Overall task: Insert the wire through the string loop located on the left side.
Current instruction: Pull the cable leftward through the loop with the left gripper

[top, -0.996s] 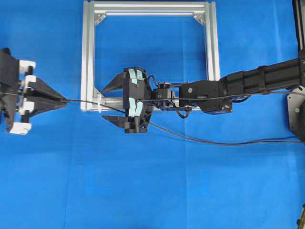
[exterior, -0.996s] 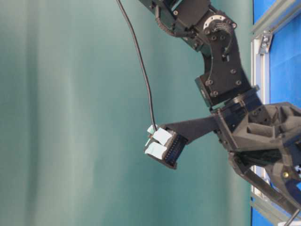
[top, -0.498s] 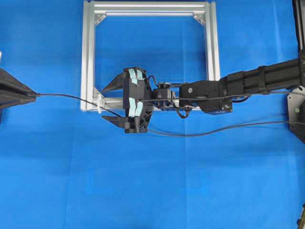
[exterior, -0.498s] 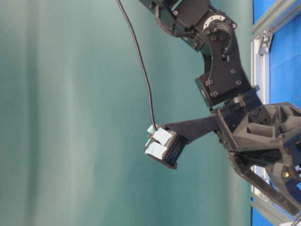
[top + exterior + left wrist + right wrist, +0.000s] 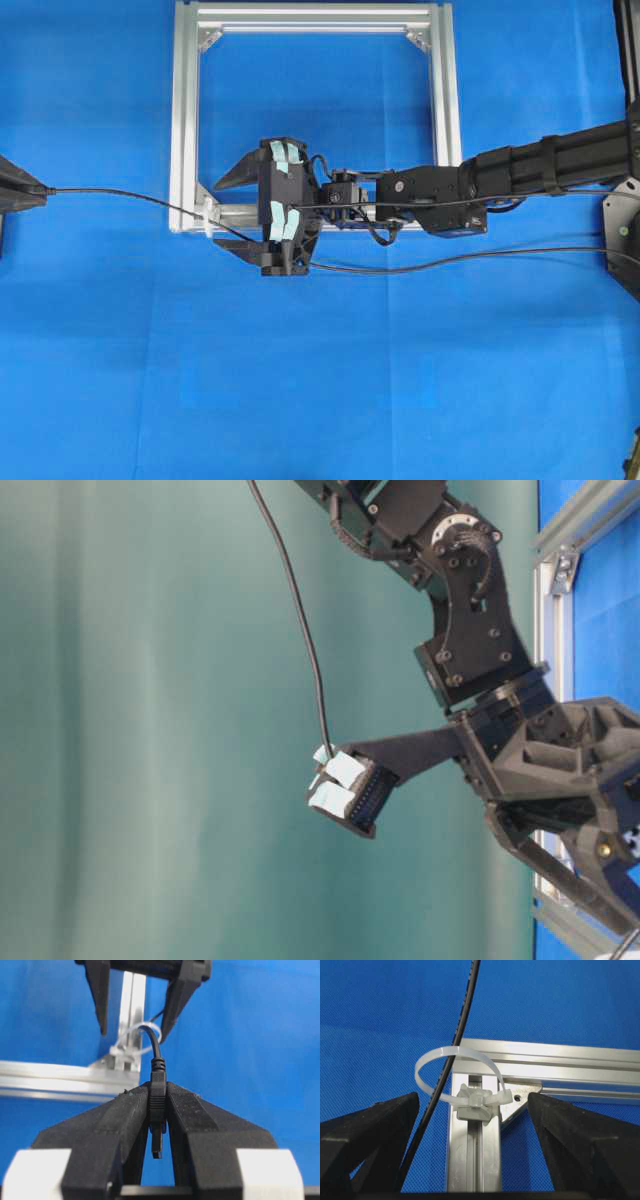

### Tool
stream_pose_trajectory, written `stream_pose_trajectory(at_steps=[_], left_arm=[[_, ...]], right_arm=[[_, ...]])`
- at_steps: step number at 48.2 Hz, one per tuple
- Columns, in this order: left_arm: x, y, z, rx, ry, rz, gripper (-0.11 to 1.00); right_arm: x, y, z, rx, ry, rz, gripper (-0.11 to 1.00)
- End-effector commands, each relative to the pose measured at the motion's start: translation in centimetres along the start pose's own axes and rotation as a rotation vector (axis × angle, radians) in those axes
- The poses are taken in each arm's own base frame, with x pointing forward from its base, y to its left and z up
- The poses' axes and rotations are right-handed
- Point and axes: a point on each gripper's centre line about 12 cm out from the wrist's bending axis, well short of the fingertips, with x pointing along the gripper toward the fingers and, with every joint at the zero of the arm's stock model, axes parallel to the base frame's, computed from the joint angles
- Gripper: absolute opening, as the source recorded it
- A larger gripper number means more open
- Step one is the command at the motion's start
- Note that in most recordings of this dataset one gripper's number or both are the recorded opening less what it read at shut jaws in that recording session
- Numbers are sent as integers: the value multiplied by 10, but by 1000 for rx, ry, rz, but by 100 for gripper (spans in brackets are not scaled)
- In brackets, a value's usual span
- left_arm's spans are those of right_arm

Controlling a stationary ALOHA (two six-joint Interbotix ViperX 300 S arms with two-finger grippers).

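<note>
The wire [image 5: 120,195] is a thin black cable ending in a small connector plug [image 5: 158,1105]. My left gripper [image 5: 158,1087] is shut on that plug, and sits at the far left edge of the overhead view [image 5: 30,190]. From there the wire runs right, passes through the white string loop [image 5: 207,213] [image 5: 452,1052] [image 5: 137,1035] at the frame's lower left corner, and trails off right [image 5: 450,258]. My right gripper [image 5: 220,215] [image 5: 472,1105] stands open just right of the loop, one finger on each side of it, holding nothing.
The silver aluminium frame [image 5: 185,120] lies flat on the blue cloth, with a grey corner bracket [image 5: 517,1102] beside the loop's clasp. The right arm [image 5: 520,170] stretches across from the right edge. A black robot cable [image 5: 300,620] hangs to the taped camera mount.
My left gripper has drawn away to the left with the plug, pulling more wire through the loop. The slack wire on the right has lifted and straightened. The right gripper has stayed put.
</note>
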Motion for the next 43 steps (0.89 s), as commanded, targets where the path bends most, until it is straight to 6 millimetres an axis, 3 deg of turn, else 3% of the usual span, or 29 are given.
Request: stream_pose_trajectory(at_steps=[1,28,31,38,43], left_arm=[[0,-2,6,11,-21,-15,8],[1,-3,6,10,-26,-16,10],[1,-2,6,6,-27,-15,24],[1,-2,4,2,-21,-15,69],[2,-2,4,5,-19,-16,90]], right_arm=[[-3,-1,20,4,-52,-1,96],[-3,0,23,4,-58,0,96],[-3,0,22,4,-57,-1,96],[-3,-1,22,4,-57,-1,96],[-3,-1,22,5,-57,-2,96]])
